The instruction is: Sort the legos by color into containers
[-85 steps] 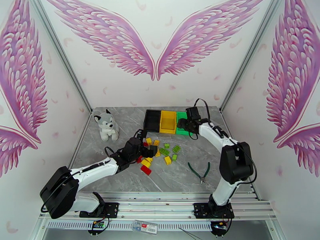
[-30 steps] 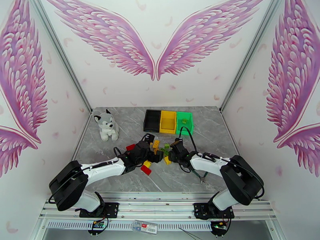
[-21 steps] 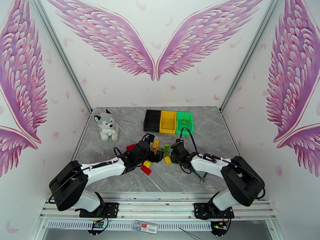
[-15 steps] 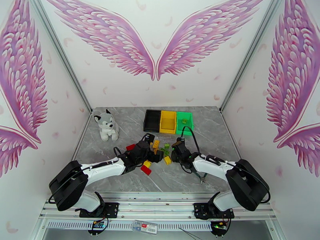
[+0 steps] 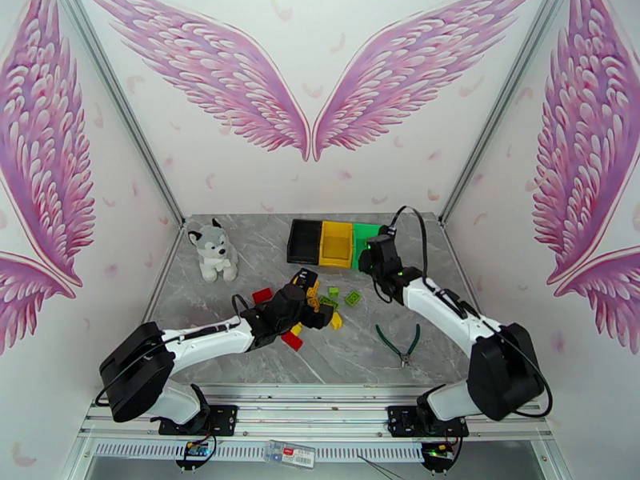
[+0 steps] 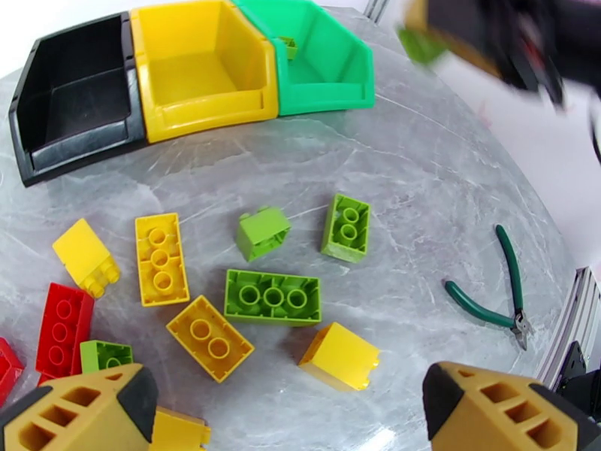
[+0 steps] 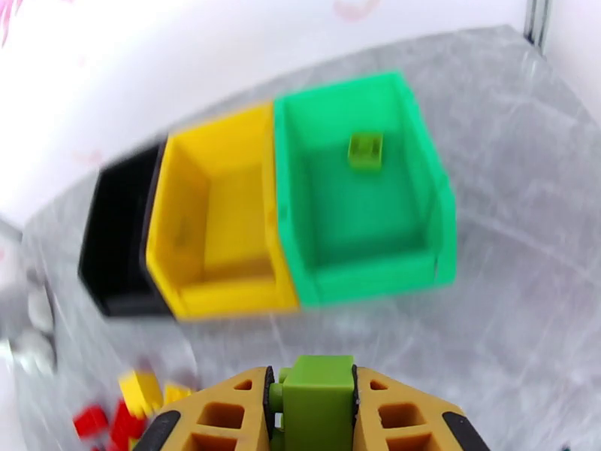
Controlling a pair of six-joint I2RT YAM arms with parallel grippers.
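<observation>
Top view, left to right: a husky plush toy (image 5: 212,250) sits upright at centre left on the grey marble table (image 5: 448,354). The left gripper (image 6: 289,411) hangs low over the loose legos (image 5: 320,302) at frame centre, its jaws spread wide with nothing between them.

Left wrist view: a red brick (image 6: 64,331) lies at lower left, a long yellow brick (image 6: 160,258) is left of centre, a long green brick (image 6: 273,297) is at centre and a shorter green brick (image 6: 346,227) is just right of centre. All of them rest on the table, well apart from the containers. The black bin (image 6: 75,155), yellow bin (image 6: 203,118) and green bin (image 6: 330,99) stand joined in a row across the top of this view, in that order.

Right wrist view: one small green brick (image 7: 365,152) lies inside the green bin, near its far wall. The right gripper (image 7: 315,426) is at bottom centre, its jaws clamped on a green lego (image 7: 315,392), which is below the green bin's front wall in the frame. In the top view this gripper is right of centre, just beside the green bin.

Green-handled pliers (image 5: 402,342) lie at the lower right of the table
</observation>
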